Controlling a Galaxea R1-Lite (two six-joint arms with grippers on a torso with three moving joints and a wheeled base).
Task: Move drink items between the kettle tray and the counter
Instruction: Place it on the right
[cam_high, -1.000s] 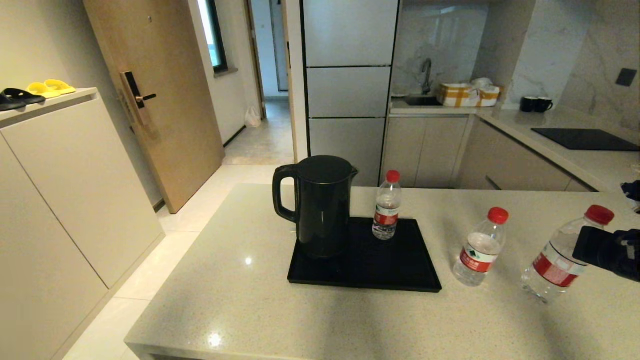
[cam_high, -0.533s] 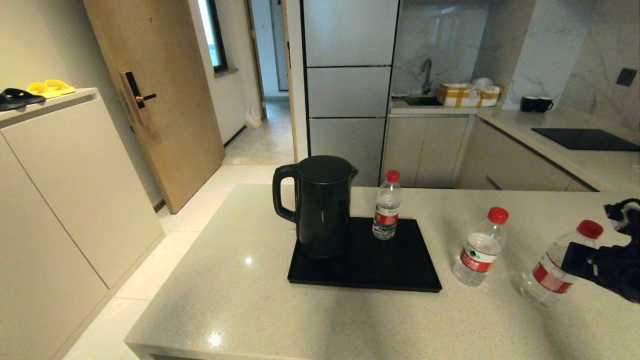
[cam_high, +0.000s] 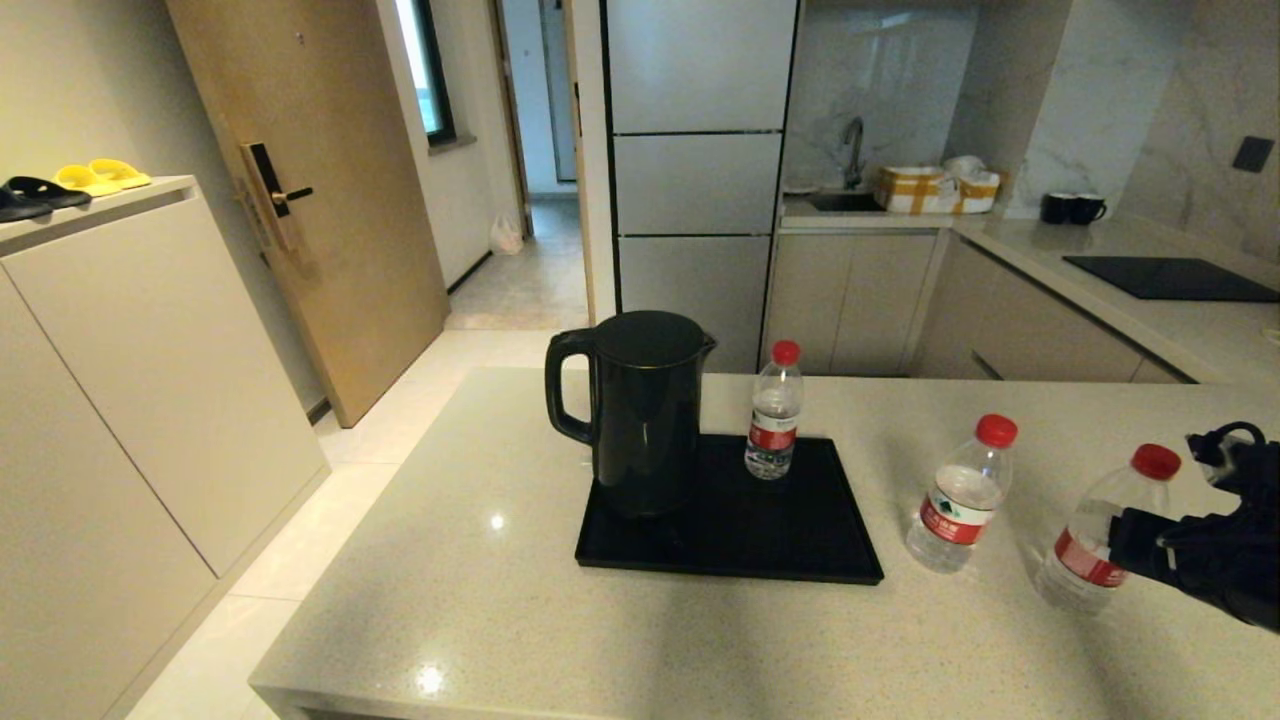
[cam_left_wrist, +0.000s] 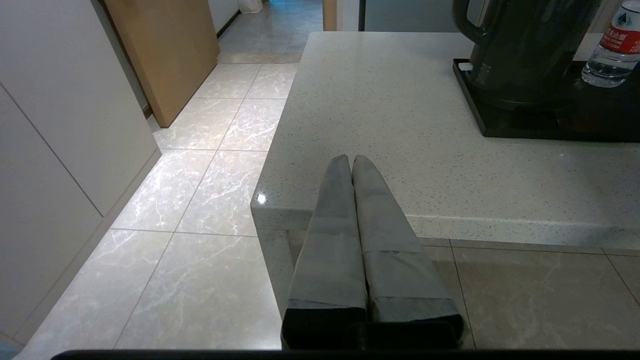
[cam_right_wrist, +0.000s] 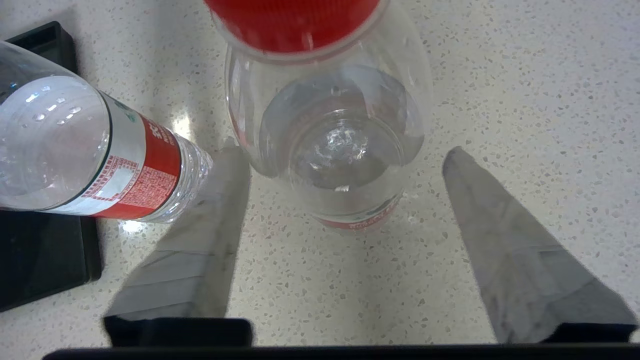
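Observation:
Three clear red-capped bottles stand upright. One bottle (cam_high: 773, 425) is on the black kettle tray (cam_high: 800, 545), beside the black kettle (cam_high: 640, 415). A second bottle (cam_high: 958, 498) (cam_right_wrist: 100, 165) stands on the speckled counter (cam_high: 600, 620), right of the tray. The third bottle (cam_high: 1093, 535) (cam_right_wrist: 340, 150) stands on the counter further right. My right gripper (cam_high: 1128, 540) (cam_right_wrist: 342, 149) is open around it, with a finger on each side and counter showing between each finger and the bottle. My left gripper (cam_left_wrist: 348, 160) is shut and empty, parked low off the counter's near left corner.
The back counter holds a flush black cooktop (cam_high: 1170, 278), two black mugs (cam_high: 1070, 208) and taped boxes (cam_high: 935, 190) by the sink. Left of the counter is tiled floor (cam_left_wrist: 200, 165), then a cabinet (cam_high: 130, 380) and a wooden door (cam_high: 320, 200).
The right gripper has come down and leftward with the third bottle. Its fingers have spread open, and the bottle now stands lower, on the counter. Nothing else has moved.

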